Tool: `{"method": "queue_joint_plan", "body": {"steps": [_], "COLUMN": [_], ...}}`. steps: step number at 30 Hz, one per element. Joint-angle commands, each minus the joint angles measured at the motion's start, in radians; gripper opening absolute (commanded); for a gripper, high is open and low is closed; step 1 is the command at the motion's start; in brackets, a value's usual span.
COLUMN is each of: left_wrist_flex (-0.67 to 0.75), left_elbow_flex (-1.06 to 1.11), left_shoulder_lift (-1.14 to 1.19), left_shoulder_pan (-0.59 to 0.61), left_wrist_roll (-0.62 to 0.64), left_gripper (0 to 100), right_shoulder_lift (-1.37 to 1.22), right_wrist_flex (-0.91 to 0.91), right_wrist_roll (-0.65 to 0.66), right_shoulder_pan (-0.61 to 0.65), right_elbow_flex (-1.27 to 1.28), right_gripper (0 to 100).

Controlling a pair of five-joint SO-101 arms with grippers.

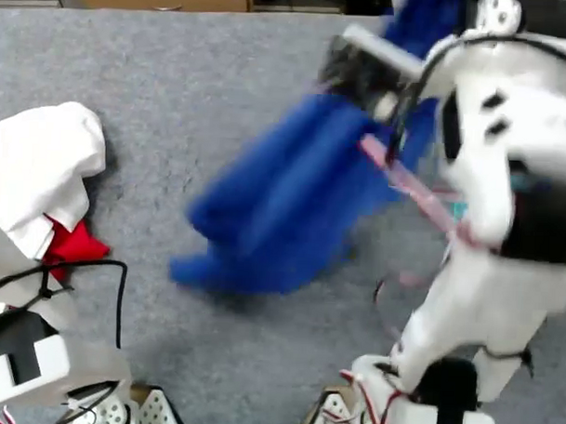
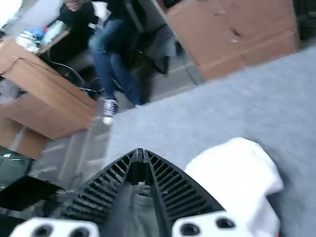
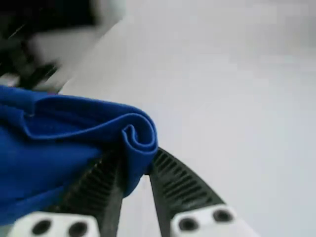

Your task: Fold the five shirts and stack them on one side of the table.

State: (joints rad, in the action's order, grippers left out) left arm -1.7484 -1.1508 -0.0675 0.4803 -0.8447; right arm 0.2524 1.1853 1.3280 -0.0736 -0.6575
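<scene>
Checking in from the remote station. The white shirt [image 1: 38, 162] is my reference here. It sits bunched up on the grey table [image 1: 176, 69], and a red shirt [image 1: 73, 244] pokes out from under its near edge, touching it.

The blue shirt [image 1: 283, 203] is well apart from the white shirt, over on the right arm's side of the table. The right gripper [image 3: 136, 163] is clamped on it. In the right wrist view a rolled fold of blue cloth [image 3: 74, 143] sits squeezed between the two ribbed black fingers [image 3: 175, 185]. From the high view the same gripper [image 1: 358, 70] holds one end up above the table, farther back than the white shirt, and the rest hangs down in a long drape toward the surface. I can't tell if the low end actually touches the table.

The left gripper [image 2: 140, 157] is high above the table, well away from the white shirt [image 2: 237, 177], and its fingertips meet at a point, so it's closed. Some grey cloth [image 2: 132, 207] shows in the gap behind the tips. I honestly can't tell whether it's pinched or just lying underneath.
</scene>
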Motion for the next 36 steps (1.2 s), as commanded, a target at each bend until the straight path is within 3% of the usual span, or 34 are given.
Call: {"method": "queue_joint_plan", "body": {"steps": [1, 11, 19, 23, 27, 36], "left_wrist_flex": [-0.011, -0.011, -0.006, 0.135, 0.288, 0.496], "left_elbow_flex": [0.133, 0.695, 1.096, 1.266, 1.373, 1.402], "left_shoulder_lift": [-0.018, -0.01, -0.008, -0.008, -0.008, -0.008], "left_shoulder_pan": [-0.074, -0.308, -0.684, -0.858, -0.973, -1.177], "left_wrist_roll": [0.0, -0.002, 0.005, 0.055, 0.132, 0.318], "left_gripper": [2, 2, 2, 3, 13, 15], "right_shoulder_lift": [-0.013, -0.015, -0.013, -0.012, -0.007, 0.074], "right_wrist_flex": [0.021, -0.041, -0.186, -0.235, -0.235, -0.235], "right_wrist_roll": [0.057, 0.127, 0.12, 0.092, 0.041, -0.048], "right_shoulder_pan": [-0.105, -0.153, -0.265, -0.332, -0.357, -0.337], "right_elbow_flex": [0.183, 0.568, 0.754, 0.822, 0.819, 0.825], "right_gripper": [0.2, 0.2, 0.2, 0.2, 0.2, 0.2]}}
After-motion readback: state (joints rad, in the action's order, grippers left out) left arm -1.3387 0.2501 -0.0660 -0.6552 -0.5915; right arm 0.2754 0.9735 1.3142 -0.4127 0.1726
